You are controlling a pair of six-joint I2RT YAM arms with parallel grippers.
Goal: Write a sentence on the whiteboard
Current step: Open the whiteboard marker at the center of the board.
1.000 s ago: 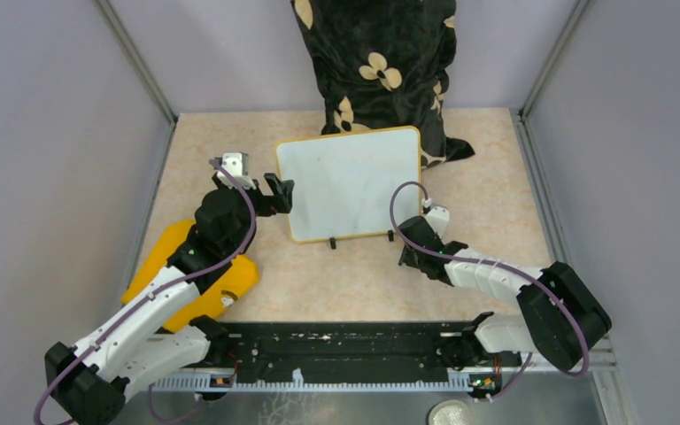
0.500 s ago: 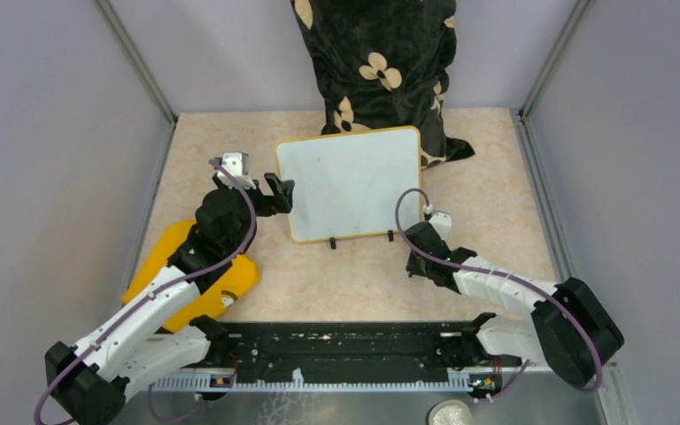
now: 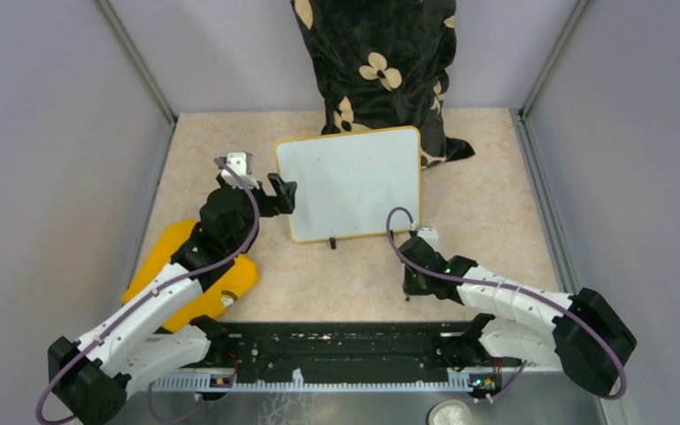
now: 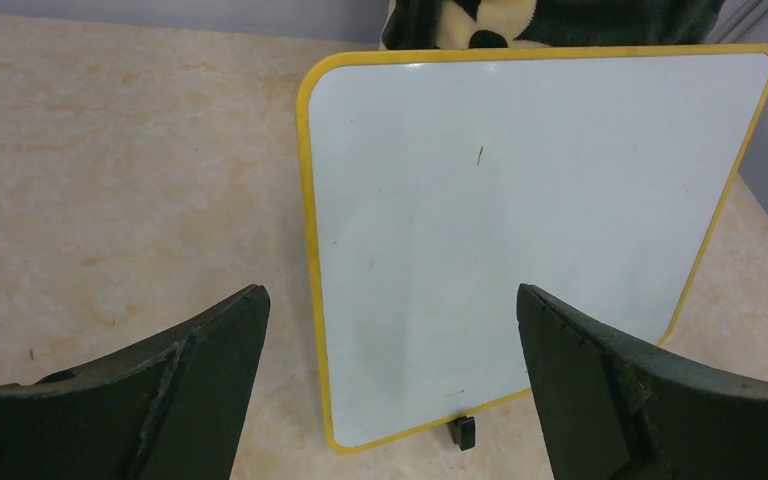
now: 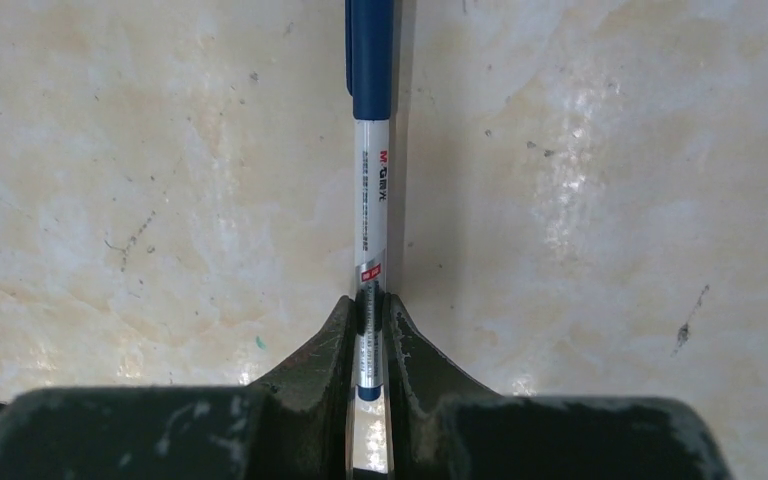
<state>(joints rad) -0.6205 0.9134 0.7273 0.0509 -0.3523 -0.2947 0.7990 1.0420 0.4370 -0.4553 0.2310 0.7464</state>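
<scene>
The whiteboard (image 3: 350, 181) stands tilted at the back middle, white with a yellow rim and a black foot (image 3: 332, 242). Its face is blank; no sentence shows on it. It fills the left wrist view (image 4: 520, 230), with only a tiny dark speck. My left gripper (image 3: 282, 193) is open and empty, its jaws wide apart just in front of the board's left edge (image 4: 390, 300). My right gripper (image 3: 412, 282) is in front of the board's lower right corner, pointing down at the table. It is shut on a white marker with a blue cap (image 5: 371, 150), jaws (image 5: 371, 305) tight on the barrel.
A yellow cloth (image 3: 241, 276) lies at the left under my left arm. A black flowered fabric (image 3: 376, 62) hangs behind the board. A black rail (image 3: 336, 341) runs along the near edge. Grey walls close in both sides.
My right gripper has moved nearer and slightly left with the marker, away from the board's lower right corner. My left gripper has shifted only slightly.
</scene>
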